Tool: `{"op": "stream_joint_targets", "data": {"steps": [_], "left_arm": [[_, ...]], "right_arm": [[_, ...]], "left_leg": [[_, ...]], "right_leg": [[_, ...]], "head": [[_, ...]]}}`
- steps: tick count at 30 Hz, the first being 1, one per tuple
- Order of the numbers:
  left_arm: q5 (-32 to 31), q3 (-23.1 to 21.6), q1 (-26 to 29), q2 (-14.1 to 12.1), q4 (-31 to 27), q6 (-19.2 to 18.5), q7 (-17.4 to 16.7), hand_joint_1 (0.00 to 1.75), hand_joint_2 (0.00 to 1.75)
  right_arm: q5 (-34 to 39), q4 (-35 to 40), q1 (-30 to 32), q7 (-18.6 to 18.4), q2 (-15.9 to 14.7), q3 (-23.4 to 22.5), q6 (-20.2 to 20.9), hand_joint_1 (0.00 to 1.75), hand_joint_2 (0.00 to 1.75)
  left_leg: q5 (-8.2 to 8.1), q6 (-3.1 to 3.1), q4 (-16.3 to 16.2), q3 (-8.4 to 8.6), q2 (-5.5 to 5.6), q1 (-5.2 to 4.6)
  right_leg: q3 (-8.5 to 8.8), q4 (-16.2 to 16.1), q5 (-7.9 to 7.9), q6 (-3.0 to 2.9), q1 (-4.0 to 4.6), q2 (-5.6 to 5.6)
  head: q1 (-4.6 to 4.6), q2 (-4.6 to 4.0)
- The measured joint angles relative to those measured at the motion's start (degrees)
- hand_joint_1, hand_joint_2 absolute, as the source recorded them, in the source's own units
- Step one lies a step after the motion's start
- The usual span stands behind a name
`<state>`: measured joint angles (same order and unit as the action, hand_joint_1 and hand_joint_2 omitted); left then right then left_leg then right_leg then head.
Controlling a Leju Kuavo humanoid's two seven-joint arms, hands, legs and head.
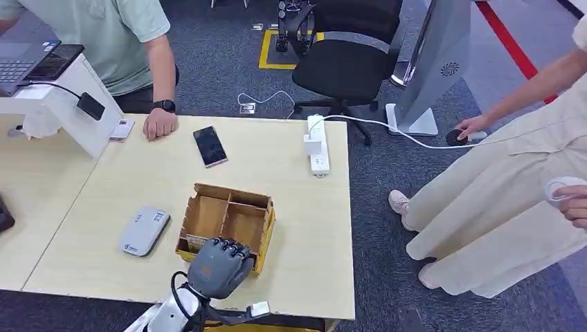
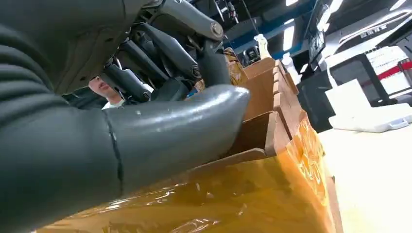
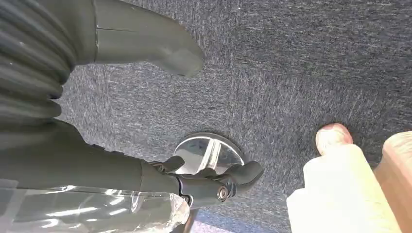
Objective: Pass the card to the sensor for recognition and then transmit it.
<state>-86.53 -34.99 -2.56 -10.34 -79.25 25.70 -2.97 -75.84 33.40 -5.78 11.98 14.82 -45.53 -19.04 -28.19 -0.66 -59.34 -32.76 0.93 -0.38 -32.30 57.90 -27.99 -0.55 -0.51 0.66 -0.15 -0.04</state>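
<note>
Silver-armed and dark-fingered, the robot's left hand [image 1: 220,265] reaches over the near edge of a divided cardboard box [image 1: 228,223] on a light wooden table [image 1: 291,228], its fingers curled down into the near compartments. From the left wrist view the thick grey thumb [image 2: 175,128] lies against the box's near wall while the darker fingers [image 2: 170,53] bend inside; whether they pinch anything cannot be told, and the card itself cannot be made out in any view. Glossy yellow tape [image 2: 252,194] wraps the outside of the box.

Just to the left of the box lies a grey card reader [image 1: 144,230], flat on the tabletop. Farther back rest a dark smartphone [image 1: 210,146] and a white power strip [image 1: 318,144], its white cable [image 1: 387,127] trailing off the table's far right corner. A seated person in a pale green shirt rests a hand [image 1: 160,124] on the far edge, a black watch at the wrist. Beyond stands a black office chair [image 1: 346,62] on grey carpet [image 1: 228,62].

At right, a person in cream clothing [image 1: 498,200] stands beside the table.

Hanging over carpet, the robot's right hand [image 3: 145,97] holds nothing, thumb and fingers apart.
</note>
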Motion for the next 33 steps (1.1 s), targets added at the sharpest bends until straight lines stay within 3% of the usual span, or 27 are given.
{"op": "stream_joint_targets", "data": {"steps": [8, 20, 26, 33], "left_arm": [[0.0, -2.6, -1.46, -2.19, -0.98, 0.42, -5.59, 1.75, 0.0], [0.0, -5.11, -4.43, -6.27, -4.33, 0.72, -10.51, 1.75, 0.0], [0.0, -9.38, -7.7, -8.7, -5.95, 0.87, -17.16, 1.75, 0.0], [0.0, -13.51, -10.55, -11.28, -8.42, 0.72, -21.55, 1.75, 0.0]], "right_arm": [[-0.83, 0.0, 0.11, -0.76, 0.0, 0.0, -0.02, 0.0, 1.75], [-1.51, 0.0, 0.28, -1.05, 0.0, -0.02, 0.0, 0.0, 1.75], [-1.84, 0.0, 0.27, -1.05, 0.0, -0.02, 0.0, 0.0, 1.75], [-1.97, 0.02, 0.31, -1.38, 0.0, -0.04, 0.02, 0.0, 1.75]], "left_leg": [[0.0, 0.01, 0.0, 0.0, 0.0, 0.01], [0.02, 0.0, 0.0, 0.0, -0.01, 0.01], [0.02, 0.0, 0.0, 0.0, 0.01, 0.01], [0.02, 0.0, 0.0, 0.0, 0.0, 0.01]], "right_leg": [[-0.01, 0.01, 0.0, 0.0, 0.01, 0.0], [-0.01, 0.01, 0.0, 0.0, 0.01, 0.01], [0.0, 0.01, 0.0, 0.0, 0.0, -0.01], [0.0, 0.02, 0.0, -0.01, 0.01, 0.0]], "head": [[0.0, 0.0], [0.0, 0.0], [0.0, 0.0], [0.0, 0.0]]}}
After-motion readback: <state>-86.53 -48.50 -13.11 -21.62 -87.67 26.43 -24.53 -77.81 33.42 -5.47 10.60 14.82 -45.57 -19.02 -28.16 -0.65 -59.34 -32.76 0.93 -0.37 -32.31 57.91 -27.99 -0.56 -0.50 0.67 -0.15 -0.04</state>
